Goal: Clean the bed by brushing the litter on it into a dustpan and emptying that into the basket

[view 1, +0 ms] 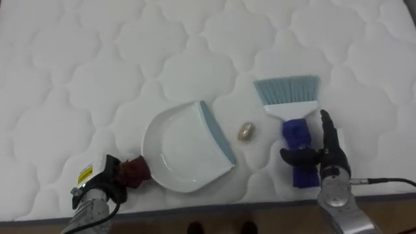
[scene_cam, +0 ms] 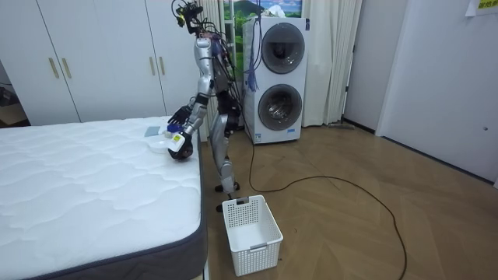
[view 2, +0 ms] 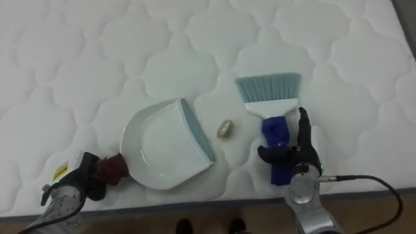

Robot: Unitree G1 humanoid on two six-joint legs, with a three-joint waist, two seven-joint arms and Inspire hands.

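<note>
Nearest the camera, at the lower left of the frame, the left hand (view 1: 96,185) has its fingers curled round the dark red handle (view 1: 133,172) of a white dustpan (view 1: 182,153). The pan lies flat on the quilted white mattress (view 1: 78,65), left of centre. Its grey-blue lip faces right, and the inside looks empty.

Just right of that lip, apart from it, lies a small brown scrap (view 1: 246,131), something like a nut or a pebble. It sits on the mattress between the pan and the brush (view 1: 289,104).

The brush lies right of centre, its pale blue bristles pointing to the top of the frame and its blue handle running down towards the lower right. The right hand (view 1: 328,162) is open around that handle, not yet gripping it. Its thumb reaches across it, and one finger is stretched straight up along the handle's right side.

In the room view the robot leans over the edge of the bed. A white basket (scene_cam: 264,253) stands on the floor near the bed's corner.

By the look of it, only the dustpan is in hand, the tools lie either side of the scrap, but the sweep itself is not yet done. What is left is to grip the brush, sweep the scrap leftwards over the lip into the pan and then lift it off the bed.
</note>
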